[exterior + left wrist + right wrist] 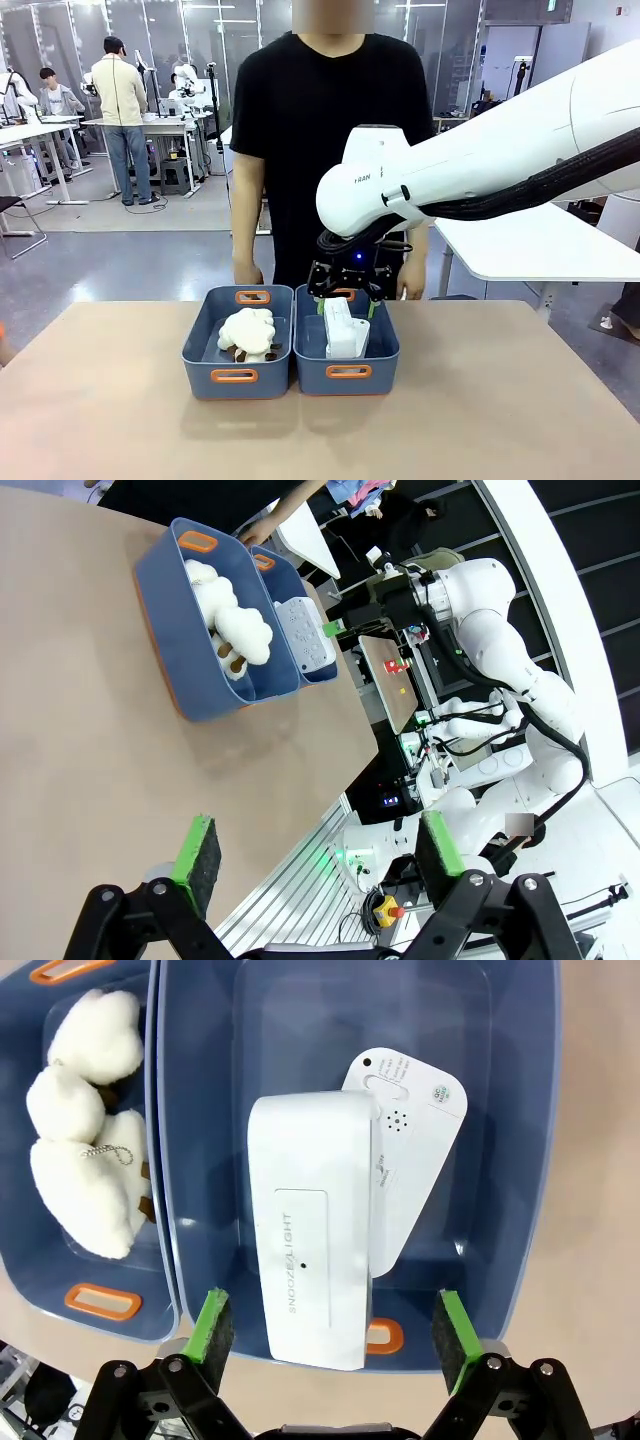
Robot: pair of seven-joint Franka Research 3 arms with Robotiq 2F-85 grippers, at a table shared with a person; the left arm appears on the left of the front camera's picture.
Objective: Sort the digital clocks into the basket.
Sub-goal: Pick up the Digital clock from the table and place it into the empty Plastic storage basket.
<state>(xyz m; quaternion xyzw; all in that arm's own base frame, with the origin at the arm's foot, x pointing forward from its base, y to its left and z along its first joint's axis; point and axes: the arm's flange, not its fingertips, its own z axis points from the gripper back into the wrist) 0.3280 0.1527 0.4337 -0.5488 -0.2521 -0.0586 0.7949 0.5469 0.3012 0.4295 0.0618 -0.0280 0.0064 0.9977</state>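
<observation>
Two blue-grey bins side by side at table centre, touching along their long sides. Right-hand basket (346, 368) containing both digital clocks (345, 1210) — one white block resting on its edge with "SNOOZE/LIGHT" lettering uppermost, overlapping the second, which lies back-side up beneath and beside it. Left-hand bin (237, 372) holding white plush toys (247, 333) with brown feet. Right gripper (328, 1325) poised directly above the basket, jaws spread wide, green pads (213, 1322) flanking the upper clock without touching it — nothing gripped. Left gripper (318, 855) hanging well apart from both bins, over bare tabletop (90, 750) near the table edge, jaws likewise wide and empty. Person in black shirt (330, 130) standing at far side, hands (247, 272) hanging just behind the bins.
</observation>
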